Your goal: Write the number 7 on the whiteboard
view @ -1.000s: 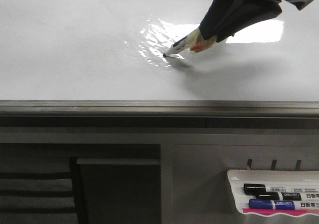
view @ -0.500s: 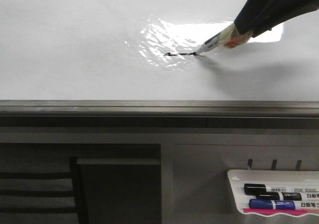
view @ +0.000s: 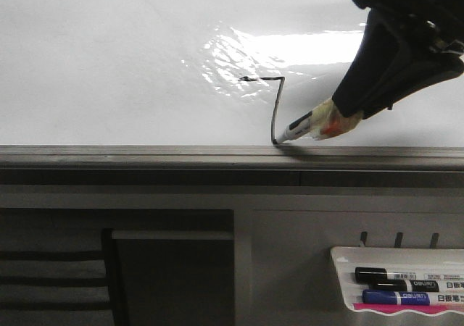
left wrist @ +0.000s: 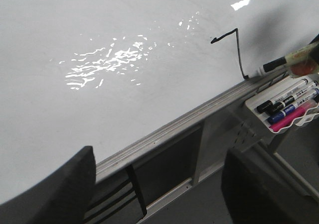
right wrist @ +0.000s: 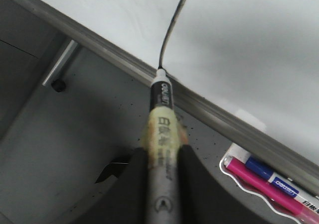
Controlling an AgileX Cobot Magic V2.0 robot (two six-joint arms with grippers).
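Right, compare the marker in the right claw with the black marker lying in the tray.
The held marker is uncapped, its tip on the whiteboard at the foot of the number 7; the black marker is capped. The held one is tilted and tape-wrapped; the tray one lies flat, untaped. Both carry printed labels.

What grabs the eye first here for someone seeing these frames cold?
The black number 7 drawn on the glossy whiteboard, its downstroke running to the board's near edge rail. Right at the stroke's end sits the tip of a marker clamped in the right end effector, coming in from the right. Above the figure, a bright patch of glare washes across the board.
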